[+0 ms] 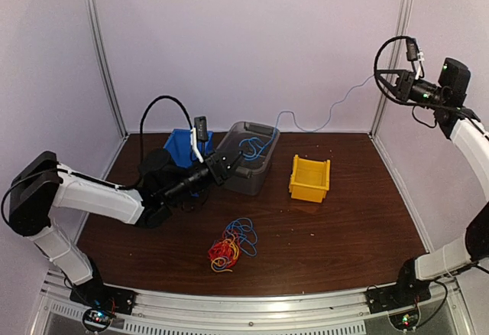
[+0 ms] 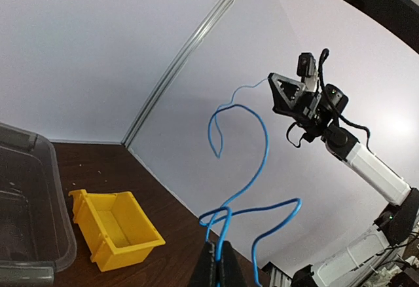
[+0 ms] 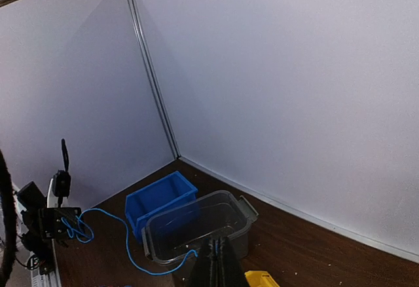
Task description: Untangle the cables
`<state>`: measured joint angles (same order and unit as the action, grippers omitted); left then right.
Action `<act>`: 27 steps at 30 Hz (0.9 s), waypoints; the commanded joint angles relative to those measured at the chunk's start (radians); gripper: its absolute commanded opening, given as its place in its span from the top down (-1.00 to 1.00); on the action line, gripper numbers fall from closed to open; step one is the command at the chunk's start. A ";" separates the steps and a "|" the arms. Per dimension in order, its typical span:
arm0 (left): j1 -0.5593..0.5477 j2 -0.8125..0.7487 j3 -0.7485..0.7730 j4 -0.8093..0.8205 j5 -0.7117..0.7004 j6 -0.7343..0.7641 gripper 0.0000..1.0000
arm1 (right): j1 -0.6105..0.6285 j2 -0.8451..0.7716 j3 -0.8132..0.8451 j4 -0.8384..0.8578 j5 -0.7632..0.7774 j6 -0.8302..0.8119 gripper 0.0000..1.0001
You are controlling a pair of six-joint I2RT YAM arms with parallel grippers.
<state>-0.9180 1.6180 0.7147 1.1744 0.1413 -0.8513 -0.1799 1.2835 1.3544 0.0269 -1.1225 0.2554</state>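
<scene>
Thin blue cable (image 2: 266, 144): hung slack in the air from centre frame to upper right. Pinched at either end by fully closed left jaws, above clear grey plastic tub (image 1: 244, 183), and fully closed right jaws. Red, yellow and blue cable tangle (image 1: 229, 249): lay lower centre on dark wooden table (image 1: 344, 235). Step judged as one strand being separated. Next called for: laying it apart.

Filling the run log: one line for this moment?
left fingers: shut on blue cable | right fingers: shut on it | cable bundle: on table
</scene>
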 commanded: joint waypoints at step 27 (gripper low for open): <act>0.293 -0.047 1.048 -1.376 -0.508 0.755 1.00 | 0.615 0.356 0.262 -0.393 0.058 -0.361 -0.20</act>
<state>-0.6453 1.5154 1.7504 -0.1406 -0.3195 -0.1642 0.4732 1.7725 1.6970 -0.2970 -1.0218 -0.0059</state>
